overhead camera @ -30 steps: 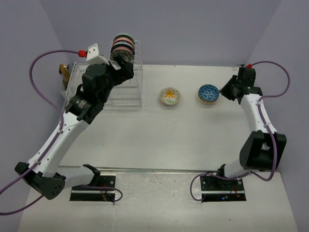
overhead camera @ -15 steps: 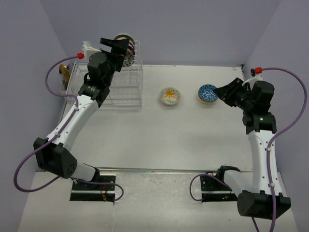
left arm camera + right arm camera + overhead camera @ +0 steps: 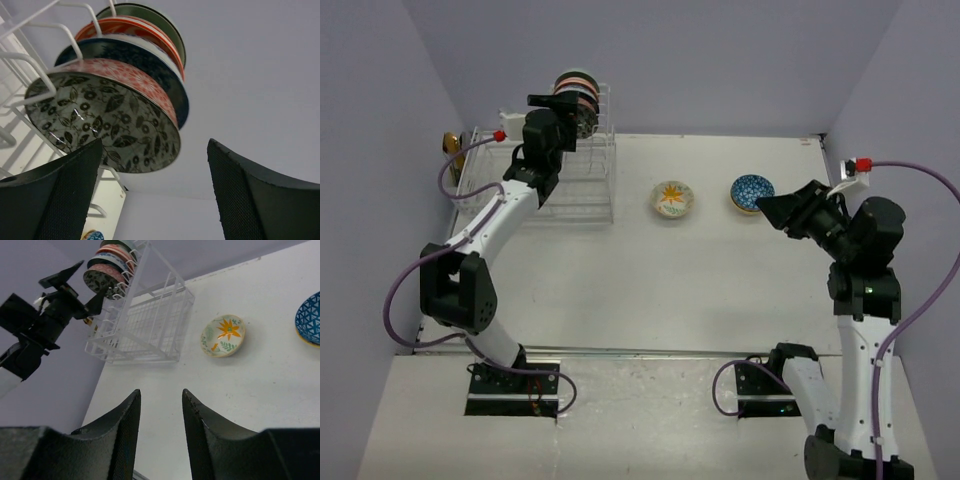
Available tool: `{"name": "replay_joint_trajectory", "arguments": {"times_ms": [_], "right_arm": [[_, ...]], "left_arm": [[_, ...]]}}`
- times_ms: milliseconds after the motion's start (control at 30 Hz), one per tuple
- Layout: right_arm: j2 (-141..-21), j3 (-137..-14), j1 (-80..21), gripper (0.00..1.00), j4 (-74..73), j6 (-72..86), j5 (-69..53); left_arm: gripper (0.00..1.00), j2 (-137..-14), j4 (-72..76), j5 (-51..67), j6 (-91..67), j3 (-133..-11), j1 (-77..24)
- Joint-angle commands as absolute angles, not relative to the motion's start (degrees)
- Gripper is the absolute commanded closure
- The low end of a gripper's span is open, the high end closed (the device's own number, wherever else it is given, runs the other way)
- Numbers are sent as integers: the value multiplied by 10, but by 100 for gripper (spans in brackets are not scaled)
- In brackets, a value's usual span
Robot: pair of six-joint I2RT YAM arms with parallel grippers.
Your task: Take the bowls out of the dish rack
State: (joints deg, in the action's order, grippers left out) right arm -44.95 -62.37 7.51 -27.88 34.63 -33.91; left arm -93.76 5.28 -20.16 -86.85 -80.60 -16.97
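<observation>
The white wire dish rack (image 3: 570, 178) stands at the table's far left. Several bowls (image 3: 576, 92) sit on edge in its tall tower. My left gripper (image 3: 565, 105) hovers open beside them. In the left wrist view the nearest bowl, black and grey with leaves (image 3: 105, 125), hangs just above and left of the gripper's (image 3: 154, 145) empty gap. A cream bowl with an orange flower (image 3: 673, 199) and a blue patterned bowl (image 3: 752, 192) rest upright on the table. My right gripper (image 3: 770, 210) is raised, open and empty, near the blue bowl, and in its own view (image 3: 160, 392) it faces the rack (image 3: 145, 325).
A small golden-brown object (image 3: 451, 143) sits at the rack's far left end. The left arm (image 3: 45, 320) reaches up along the rack's left side. Purple walls close in behind and on both sides. The cream bowl (image 3: 223, 335) and blue bowl (image 3: 309, 320) lie right of the rack.
My left arm has stretched back and down, bringing its gripper level with the bowls in the tower. My right arm has pulled back and risen from the blue bowl, its jaws spreading a little.
</observation>
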Motion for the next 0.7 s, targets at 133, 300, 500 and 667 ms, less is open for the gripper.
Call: {"name": "replay_joint_trajectory", "arguments": {"times_ms": [133,300,500,667], "right_arm": [[-410,-635,76,59,-270,351,-384],[-413,-618,76,59,-257,352,-388],[-410,-613,76,59,-250,352,-386],[-408,-612,76,59,-250,351,-385]], "left_arm": [[20,-967,135,-218,-882,-829,-152],[30,-984,136,-221,-873,-844,-151],[53,-977,135,-223,-889,-817,-151],[74,-967,135,-229,-897,-797,-151]]}}
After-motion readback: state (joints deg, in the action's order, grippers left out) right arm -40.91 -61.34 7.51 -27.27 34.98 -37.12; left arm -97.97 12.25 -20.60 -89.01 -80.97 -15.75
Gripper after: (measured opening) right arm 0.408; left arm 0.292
